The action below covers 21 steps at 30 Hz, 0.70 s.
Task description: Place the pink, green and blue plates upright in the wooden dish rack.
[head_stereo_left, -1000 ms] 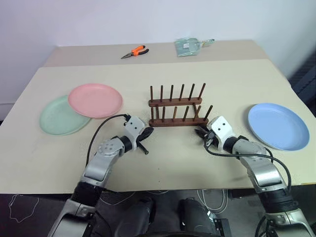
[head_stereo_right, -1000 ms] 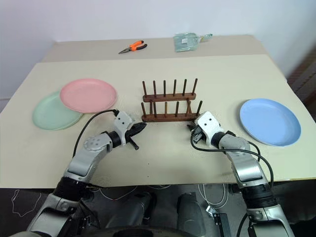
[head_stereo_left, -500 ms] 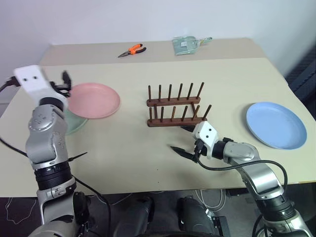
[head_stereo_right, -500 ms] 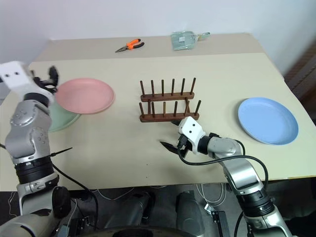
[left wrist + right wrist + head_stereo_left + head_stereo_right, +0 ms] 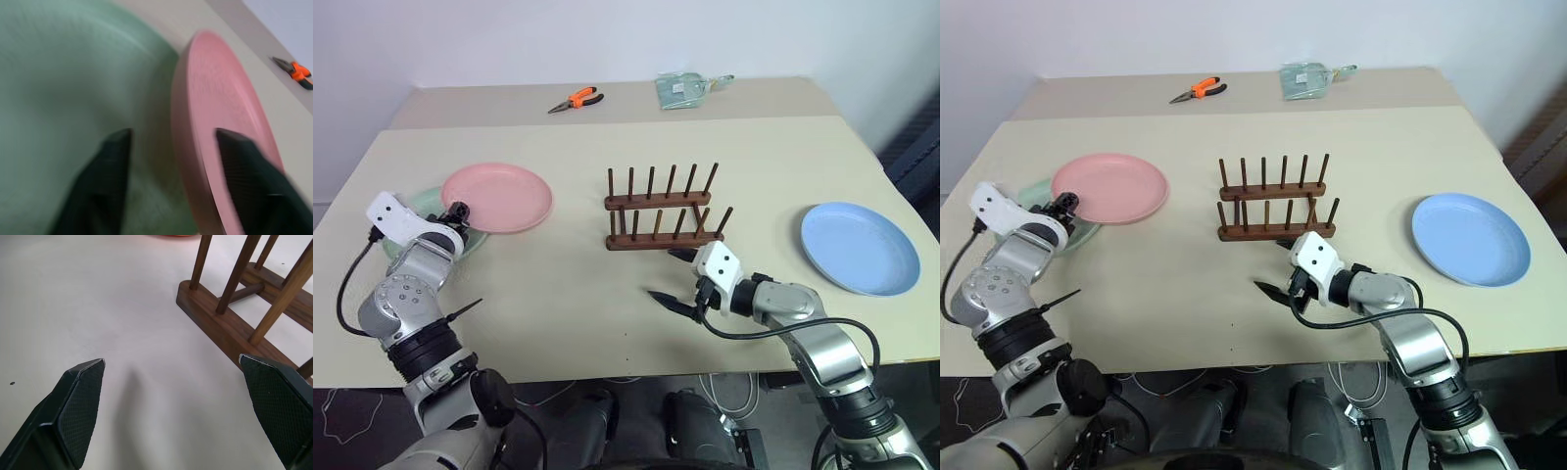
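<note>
Left claw swung to pink plate — fingers parted (empty); right claw wide, empty.

Rack stands mid-table between two stacked plates and a lone plate.

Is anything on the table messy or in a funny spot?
A little: the pink plate lies overlapping the green plate instead of flat on the table. The wooden dish rack holds no plates yet.
</note>
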{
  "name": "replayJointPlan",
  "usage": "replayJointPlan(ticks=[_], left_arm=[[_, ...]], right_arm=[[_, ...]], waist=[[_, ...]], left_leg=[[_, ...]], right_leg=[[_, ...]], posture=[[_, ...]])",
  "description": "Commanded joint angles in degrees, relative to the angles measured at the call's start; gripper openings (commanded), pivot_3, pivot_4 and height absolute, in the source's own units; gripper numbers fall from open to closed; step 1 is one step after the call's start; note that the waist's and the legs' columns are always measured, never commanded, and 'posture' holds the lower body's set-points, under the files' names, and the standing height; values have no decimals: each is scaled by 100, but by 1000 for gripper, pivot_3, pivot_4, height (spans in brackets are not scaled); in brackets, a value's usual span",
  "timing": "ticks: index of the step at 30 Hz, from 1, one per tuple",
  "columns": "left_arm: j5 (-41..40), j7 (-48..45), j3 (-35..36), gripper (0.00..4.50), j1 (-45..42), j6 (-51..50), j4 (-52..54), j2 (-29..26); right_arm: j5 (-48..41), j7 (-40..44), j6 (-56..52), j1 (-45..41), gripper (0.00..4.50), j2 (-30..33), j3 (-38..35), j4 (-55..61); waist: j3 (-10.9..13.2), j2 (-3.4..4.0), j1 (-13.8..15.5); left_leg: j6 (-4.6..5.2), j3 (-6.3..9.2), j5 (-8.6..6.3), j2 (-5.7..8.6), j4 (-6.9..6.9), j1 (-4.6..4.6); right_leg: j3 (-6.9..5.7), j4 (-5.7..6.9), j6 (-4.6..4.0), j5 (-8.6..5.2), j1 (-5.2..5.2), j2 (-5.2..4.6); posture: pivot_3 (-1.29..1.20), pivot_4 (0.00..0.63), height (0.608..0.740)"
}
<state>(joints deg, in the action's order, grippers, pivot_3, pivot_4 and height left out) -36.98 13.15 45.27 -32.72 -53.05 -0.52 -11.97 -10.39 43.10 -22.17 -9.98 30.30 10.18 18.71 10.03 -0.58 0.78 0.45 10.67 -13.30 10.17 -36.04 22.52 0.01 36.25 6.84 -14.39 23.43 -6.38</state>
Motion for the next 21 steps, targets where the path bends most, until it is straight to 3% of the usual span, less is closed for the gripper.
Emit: replayJointPlan(ticks=[1,2,7,12,21], left_arm=[[-153,-35,-54,584,-145,120,-33,-141],[-171,-91,-102,19,-161,141,-59,-161],[-228,-565,-448,19,-116,484,219,-275],[-394,-1092,-1088,19,-347,730,1066,-326],[-460,-782,-2377,19,-1409,438,1596,224]], right_arm=[[-81,-49,-2,-83,4500,103,-270,375],[-109,-7,-55,-107,4500,179,-330,398],[-539,279,-538,-292,4500,639,-762,787],[-489,287,-398,-1432,4500,773,-750,1031],[1985,-401,1950,-3165,4500,468,733,-719]], waist=[[0,0,4],[0,0,7],[2,-5,12],[7,-9,-9],[5,-16,-1]], left_leg=[[-4,0,2,0,0,0],[-4,0,2,0,0,0],[0,-1,-1,1,-3,2],[0,-6,-1,-2,-3,10],[-16,-14,21,5,-7,12]], right_leg=[[0,0,0,0,0,0],[0,0,0,0,0,0],[0,-2,0,0,-2,-1],[0,-2,-4,3,7,-3],[2,-12,9,11,2,-8]], posture=[[0,150,740],[0,150,740],[0,150,740],[0,150,740],[0,150,740]])
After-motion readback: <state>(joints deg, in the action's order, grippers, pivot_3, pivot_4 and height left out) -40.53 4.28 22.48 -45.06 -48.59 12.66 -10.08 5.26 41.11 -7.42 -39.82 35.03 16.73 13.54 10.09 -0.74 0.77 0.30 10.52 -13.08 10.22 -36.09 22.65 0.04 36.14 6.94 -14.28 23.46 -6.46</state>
